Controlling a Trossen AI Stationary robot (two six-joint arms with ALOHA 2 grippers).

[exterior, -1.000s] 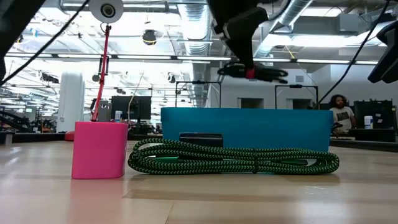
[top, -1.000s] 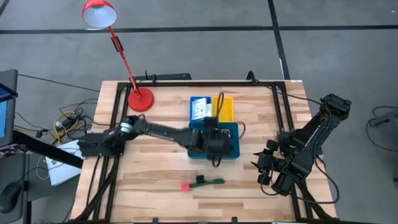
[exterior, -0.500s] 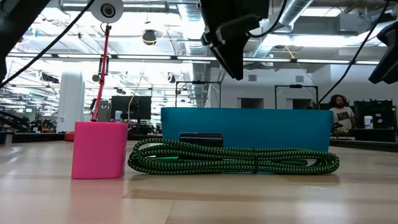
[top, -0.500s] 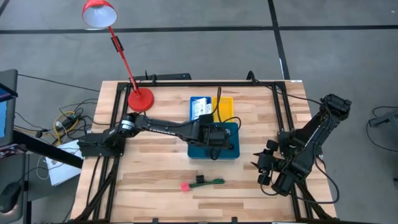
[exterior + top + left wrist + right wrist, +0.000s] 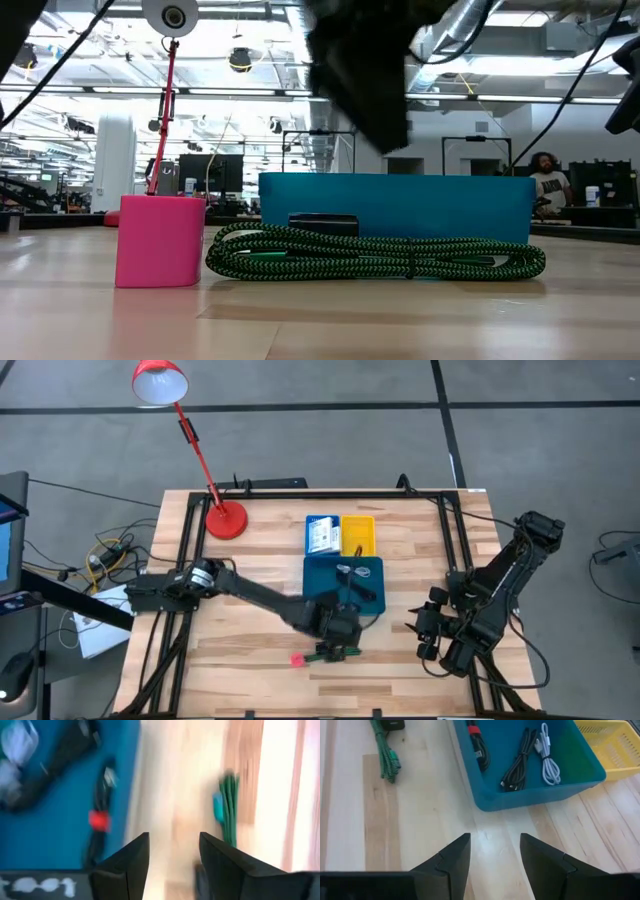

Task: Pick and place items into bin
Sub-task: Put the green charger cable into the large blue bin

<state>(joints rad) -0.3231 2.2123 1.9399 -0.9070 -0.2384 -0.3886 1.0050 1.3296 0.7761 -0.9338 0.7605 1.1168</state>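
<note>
Left gripper (image 5: 338, 640) is hanging open above the green braided cable (image 5: 338, 652), which is lying on the table (image 5: 250, 670) near the teal tray (image 5: 318, 572). Right gripper (image 5: 425, 635) is waiting open, well apart.

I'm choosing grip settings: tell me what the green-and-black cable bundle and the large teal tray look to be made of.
Green-and-black coiled cable bundle: a woven fabric sheath, judging by its crisscross braid; matte. Large teal rectangular tray: probably moulded plastic, with smooth, uniform, slightly glossy walls.

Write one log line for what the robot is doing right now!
left hand: open, above green cable | right hand: open, waiting | teal tray: holds cables
</note>
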